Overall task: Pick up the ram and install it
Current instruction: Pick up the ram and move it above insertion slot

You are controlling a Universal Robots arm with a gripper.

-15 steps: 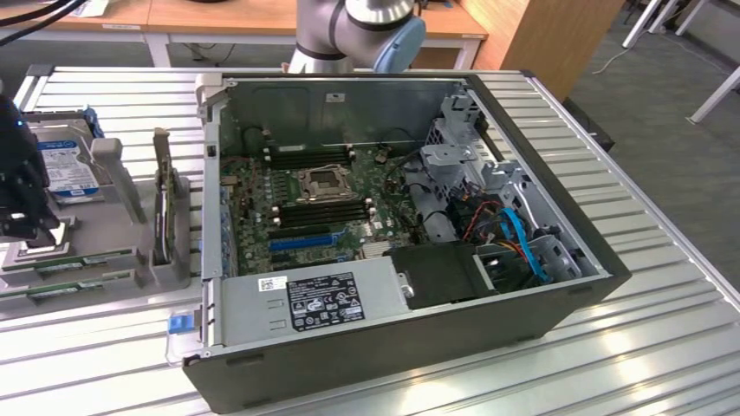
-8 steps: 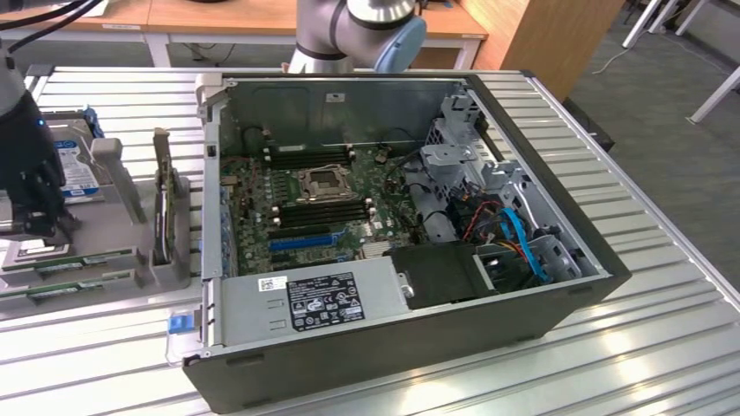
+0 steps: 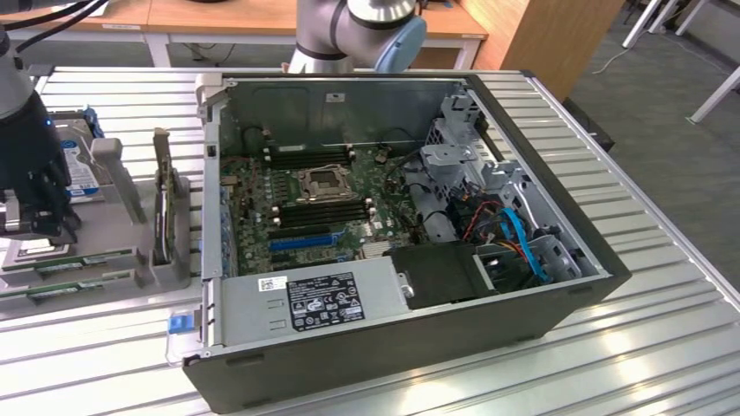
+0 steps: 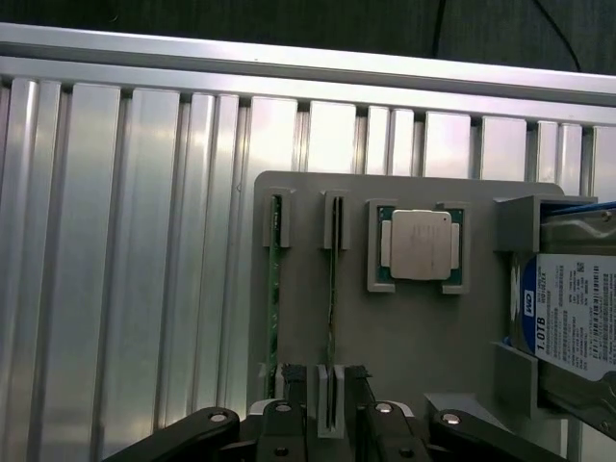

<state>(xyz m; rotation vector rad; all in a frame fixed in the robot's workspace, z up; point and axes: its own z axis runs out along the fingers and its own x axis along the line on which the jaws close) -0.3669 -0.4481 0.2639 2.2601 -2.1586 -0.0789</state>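
Gripper (image 4: 330, 385): we see its jaws a little apart and empty, astride the ram (image 4: 332, 289).
Ram position: on edge in a slot of the grey holder (image 4: 423, 337), beside a second stick (image 4: 274, 289).
Holder position: on the slatted table (image 4: 115, 241), to the exterior view's left of the computer case (image 3: 382, 355).

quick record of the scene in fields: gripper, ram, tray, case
gripper: open, over the tray, fingers on either side of one end of the ram
ram: on edge in its tray slot, not gripped
other stick: in the next slot, alongside
tray: grey, on the slatted table; also holds a cpu and a hard drive
case: open on the table, motherboard showing
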